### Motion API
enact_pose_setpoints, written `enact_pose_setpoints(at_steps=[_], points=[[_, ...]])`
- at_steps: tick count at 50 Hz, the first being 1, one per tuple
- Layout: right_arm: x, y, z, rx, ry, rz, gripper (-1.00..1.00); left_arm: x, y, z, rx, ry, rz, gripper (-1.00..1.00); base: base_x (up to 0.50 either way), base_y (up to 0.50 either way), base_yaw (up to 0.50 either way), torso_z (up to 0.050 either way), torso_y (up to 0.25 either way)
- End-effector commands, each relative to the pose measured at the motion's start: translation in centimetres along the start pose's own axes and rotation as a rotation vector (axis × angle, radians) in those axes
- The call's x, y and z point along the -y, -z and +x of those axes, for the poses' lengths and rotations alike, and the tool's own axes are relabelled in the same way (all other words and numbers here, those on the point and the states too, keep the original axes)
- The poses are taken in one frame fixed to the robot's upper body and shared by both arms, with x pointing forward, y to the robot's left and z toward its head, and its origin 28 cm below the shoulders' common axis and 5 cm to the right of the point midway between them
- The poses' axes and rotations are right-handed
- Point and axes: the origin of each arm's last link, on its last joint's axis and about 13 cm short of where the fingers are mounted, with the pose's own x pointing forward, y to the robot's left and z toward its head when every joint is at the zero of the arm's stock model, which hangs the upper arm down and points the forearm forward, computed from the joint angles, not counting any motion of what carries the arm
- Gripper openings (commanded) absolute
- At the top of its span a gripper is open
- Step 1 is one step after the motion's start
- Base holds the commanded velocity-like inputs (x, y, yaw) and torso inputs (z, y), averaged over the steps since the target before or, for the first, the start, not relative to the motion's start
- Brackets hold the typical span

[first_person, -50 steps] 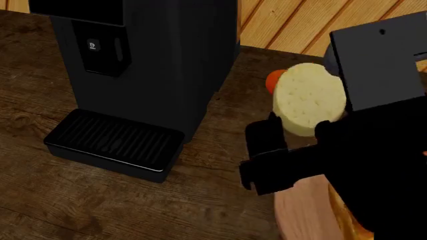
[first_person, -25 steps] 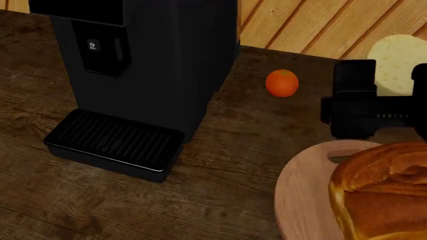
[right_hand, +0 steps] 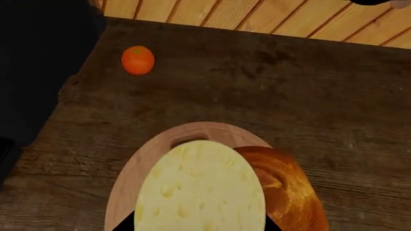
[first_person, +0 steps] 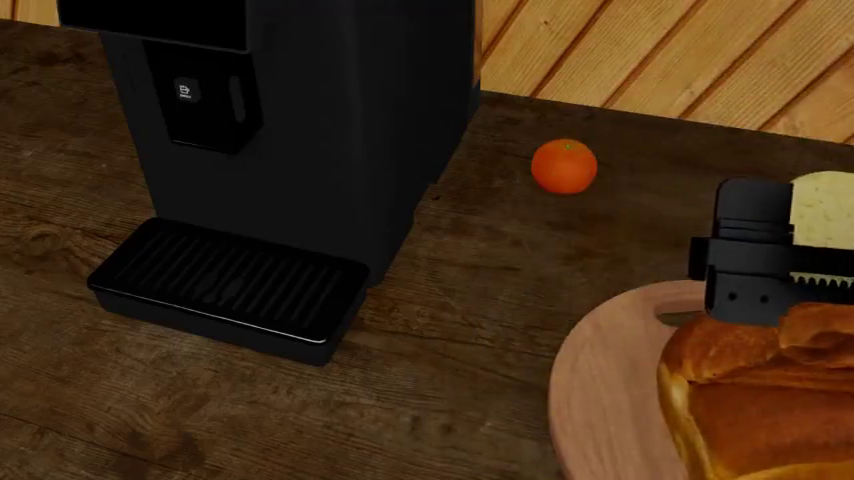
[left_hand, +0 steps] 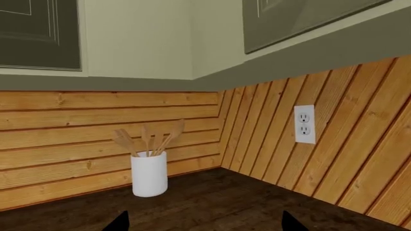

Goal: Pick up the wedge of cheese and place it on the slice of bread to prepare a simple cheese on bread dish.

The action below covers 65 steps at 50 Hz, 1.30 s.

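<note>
- One dark wooden counter is seen, carrying everything else and backed by a wall of pale wood planks.
- One tall black coffee machine is stood at the head view's left, with a ribbed drip tray at its foot.
- One round pale wooden board is laid at the head view's lower right; a slot handle is cut near its far edge.
- One slice of bread, a glossy golden-brown loaf, is rested on the board; it is cut off by the frame edge, so its long axis cannot be told.
- One right gripper is shown at the head view's right edge, just above the loaf's far end; its jaws are clenched on the wedge of cheese.
- The single wedge of cheese is held aloft, not yet on the bread; in the right wrist view its speckled flat face is turned toward the camera and its longer dimension runs along the gripper's reach, over the board and beside the loaf.
- One white utensil holder with wooden spoons is seen in the left wrist view, in the counter's corner.
- One small orange fruit is set on the counter, apart from the board.
- One wall outlet is mounted on the planks.
- Of the left gripper, only two dark fingertips are seen, spread apart and empty.
</note>
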Motion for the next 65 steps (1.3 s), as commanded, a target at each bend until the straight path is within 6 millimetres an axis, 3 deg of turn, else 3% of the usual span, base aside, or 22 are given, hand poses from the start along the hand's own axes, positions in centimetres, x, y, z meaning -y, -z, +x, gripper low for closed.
enact_pose_setpoints(at_steps=[1, 7, 14, 20, 65], points=[[0.5, 0.2, 0.8, -0.042, 0.031, -0.004, -1.0, 0.0, 0.0, 0.0, 0.001, 0.0, 0.0, 1.0, 0.0, 0.0, 0.0, 0.0, 0.0], [0.7, 0.3, 0.9, -0.047, 0.051, 0.001, -1.0, 0.0, 0.0, 0.0, 0.001, 0.001, -0.001, 1.0, 0.0, 0.0, 0.0, 0.0, 0.0], [0.9, 0.3, 1.2, -0.05, 0.076, 0.0, -1.0, 0.2, -1.7, -0.8, 0.002, 0.002, -0.001, 1.0, 0.0, 0.0, 0.0, 0.0, 0.0], [0.8, 0.7, 2.0, -0.066, 0.076, -0.003, -1.0, 0.3, -2.0, -0.8, -0.003, 0.005, 0.001, 1.0, 0.0, 0.0, 0.0, 0.0, 0.0], [0.7, 2.4, 5.4, -0.133, 0.103, -0.037, -1.0, 0.3, -1.4, -0.5, -0.006, 0.002, 0.004, 1.0, 0.0, 0.0, 0.0, 0.0, 0.0]])
